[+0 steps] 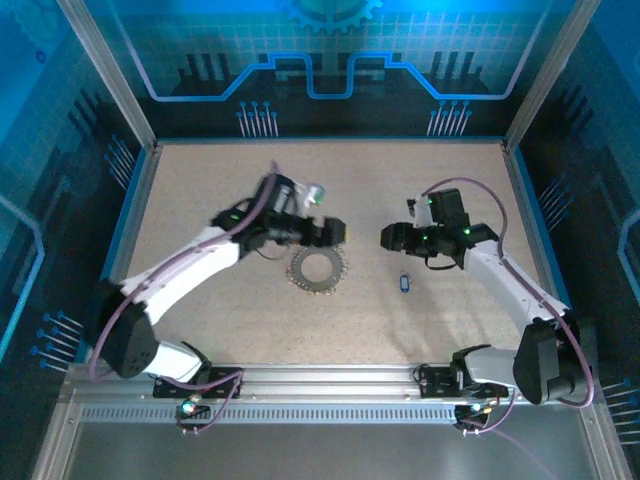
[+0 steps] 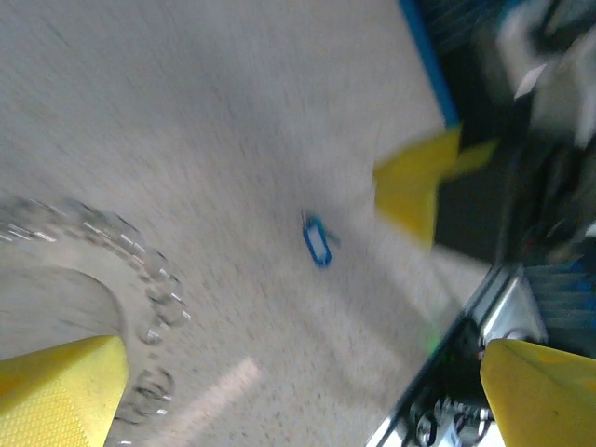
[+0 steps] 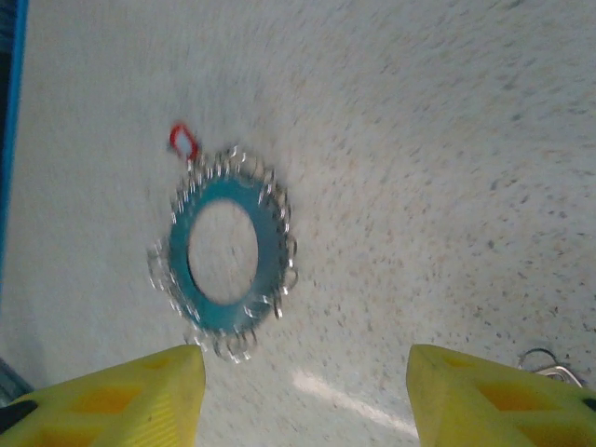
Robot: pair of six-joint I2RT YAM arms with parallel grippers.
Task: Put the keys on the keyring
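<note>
Yellow fingertips of my right gripper frame the bottom of the right wrist view. They stand moderately apart with nothing between them. Finding: right gripper parted and empty.

Keyring: lying flat on the table, in one piece, with its jagged chain rim all round and the table showing through its hole. Seen from above, the keyring sits near the middle of the table.

Red key: on the table at the keyring's outer rim, on the side away from my right gripper. Motion blur prevents me from saying whether it touches the rim or lies just beside it.

Blue key: on the table to the right of the keyring, well apart from it. The left wrist view shows the same blue key beyond the keyring's rim.

Left gripper: over the far right edge of the keyring, with its fingers spread to their widest (each yellow tip in a bottom corner of the wrist view) and nothing in its grasp.

Right gripper: to the right of the keyring, facing the left gripper across a short gap, on the far side of the blue key.
</note>
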